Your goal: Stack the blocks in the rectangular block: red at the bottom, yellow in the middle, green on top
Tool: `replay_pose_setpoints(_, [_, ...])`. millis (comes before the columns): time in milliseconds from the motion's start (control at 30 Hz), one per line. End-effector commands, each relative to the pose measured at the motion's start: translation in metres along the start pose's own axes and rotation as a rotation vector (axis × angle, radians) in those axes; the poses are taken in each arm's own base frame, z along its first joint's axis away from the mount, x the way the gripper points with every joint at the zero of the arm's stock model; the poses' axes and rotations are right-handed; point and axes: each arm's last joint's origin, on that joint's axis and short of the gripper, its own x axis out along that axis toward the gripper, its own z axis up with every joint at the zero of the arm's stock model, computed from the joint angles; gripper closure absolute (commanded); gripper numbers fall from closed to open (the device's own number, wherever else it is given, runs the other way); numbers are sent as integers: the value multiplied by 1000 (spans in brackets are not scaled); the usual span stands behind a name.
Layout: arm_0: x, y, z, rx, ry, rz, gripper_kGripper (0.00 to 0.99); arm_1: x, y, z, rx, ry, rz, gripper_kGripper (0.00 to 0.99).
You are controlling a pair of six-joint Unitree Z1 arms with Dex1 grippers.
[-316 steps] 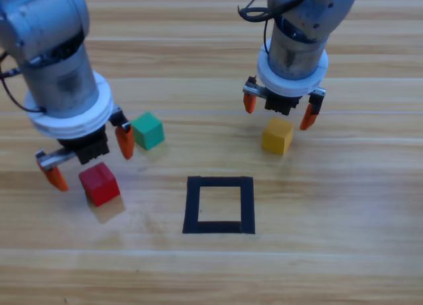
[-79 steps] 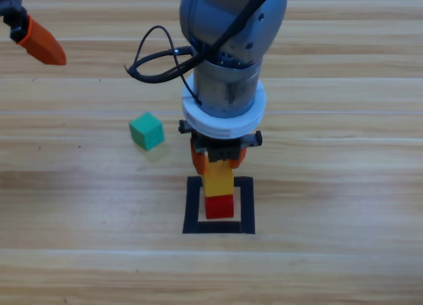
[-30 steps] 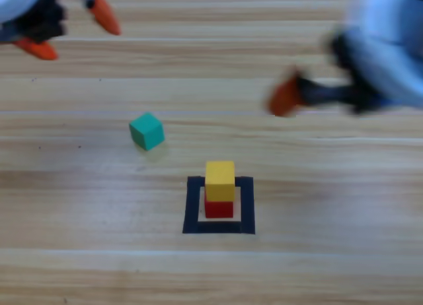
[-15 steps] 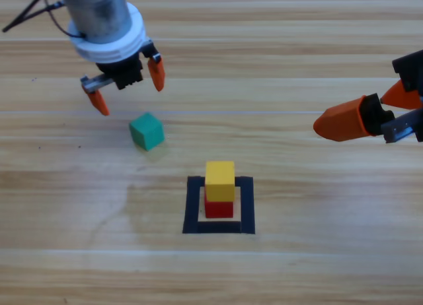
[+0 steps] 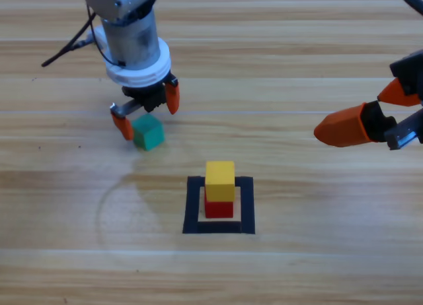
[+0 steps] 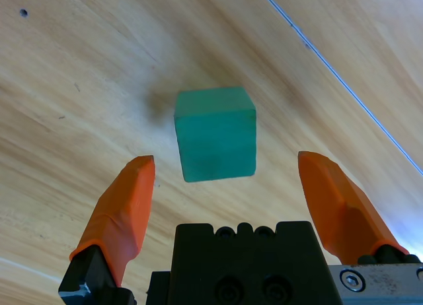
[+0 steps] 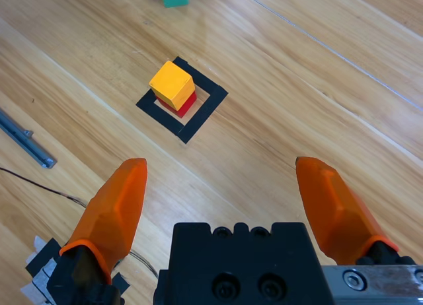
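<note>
while unheld, plain teal-green cube between spread left gripper jaws

A: Left arm: grey metal cylinder, black cable looping off its side. Left hand has two tapered orange jaws on a black body.

B: Right hand same build: orange jaws, black body. Hex screw heads on the body, silver bracket by one jaw.

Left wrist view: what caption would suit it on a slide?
Open left end effector poised around the green cube on the wooden table, not yet gripping it.
</note>
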Motion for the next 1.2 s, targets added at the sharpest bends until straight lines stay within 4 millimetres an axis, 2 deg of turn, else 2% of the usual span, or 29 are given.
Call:
replay_pose_setpoints(33, [35,-6,0,-3,24,64,71,-28,0,0,-14,-86,21,1])
replay_pose_setpoints(267, [56,-8,0,-4,34,101,74,-29,2,2,-28,-92,18,1])
replay_pose_setpoints(400, [60,-7,4,-8,34,108,94,-27,2,2,-57,-84,4,1])
replay_pose_setpoints(467, [60,-7,5,-6,33,110,137,-30,2,4,-72,-91,6,1])
replay_pose_setpoints(567, [61,-7,6,3,33,110,243,-29,3,6,-78,-91,4,1])
replay_pose_setpoints(800, [61,-8,8,61,29,122,603,-25,8,9,-57,-83,16,0])
replay_pose_setpoints(867, [53,-10,10,85,13,130,702,-24,8,9,-58,-80,20,0])
replay_pose_setpoints(967, [28,-17,14,171,-17,114,765,-21,12,9,-65,-69,31,0])
replay_pose_setpoints(1033, [-4,-22,18,310,-42,61,794,-19,14,8,-64,-60,35,0])
replay_pose_setpoints(1167, [-82,-1,15,534,-88,-45,929,-11,18,6,-67,-36,34,0])
replay_pose_setpoints(1200, [-94,2,12,592,-89,-70,946,-9,18,6,-68,-31,33,0])
